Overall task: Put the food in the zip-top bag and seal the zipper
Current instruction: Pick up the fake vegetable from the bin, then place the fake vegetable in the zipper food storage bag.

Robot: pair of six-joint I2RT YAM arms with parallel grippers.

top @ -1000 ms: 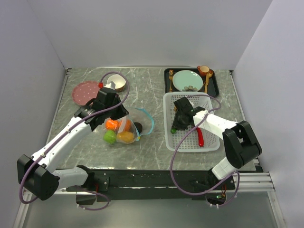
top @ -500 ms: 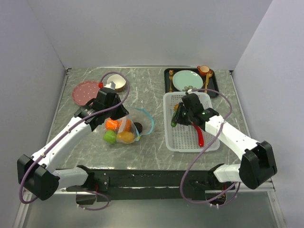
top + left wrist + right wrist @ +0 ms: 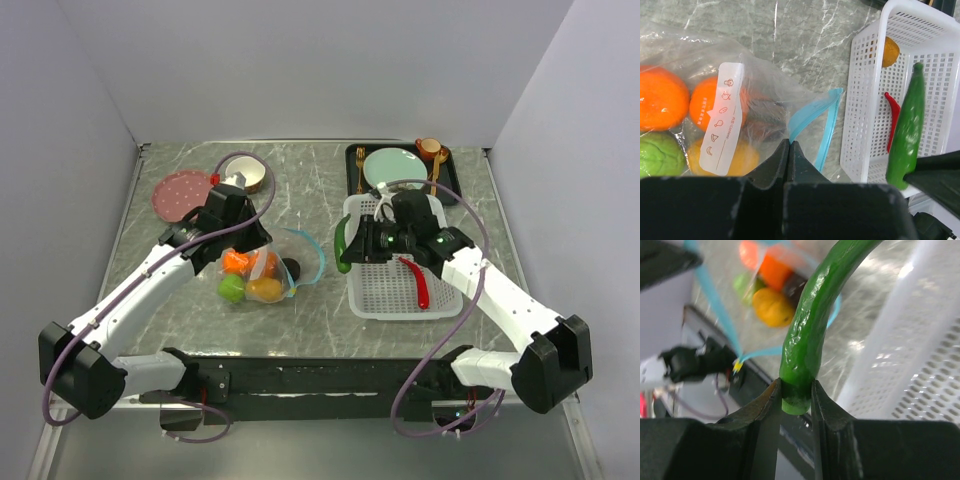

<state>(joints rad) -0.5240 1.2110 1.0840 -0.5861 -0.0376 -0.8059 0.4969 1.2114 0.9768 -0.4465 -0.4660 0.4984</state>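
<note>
long green pepper [image 3: 807, 340] | held endwise by right end effector [image 3: 795, 390] | left end effector [image 3: 790, 149] pinching zip-top bag [image 3: 757, 65]

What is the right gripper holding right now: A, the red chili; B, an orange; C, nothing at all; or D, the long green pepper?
D: in the right wrist view the right gripper is shut on one end of the long green pepper, while the red chili lies in the white basket.
</note>
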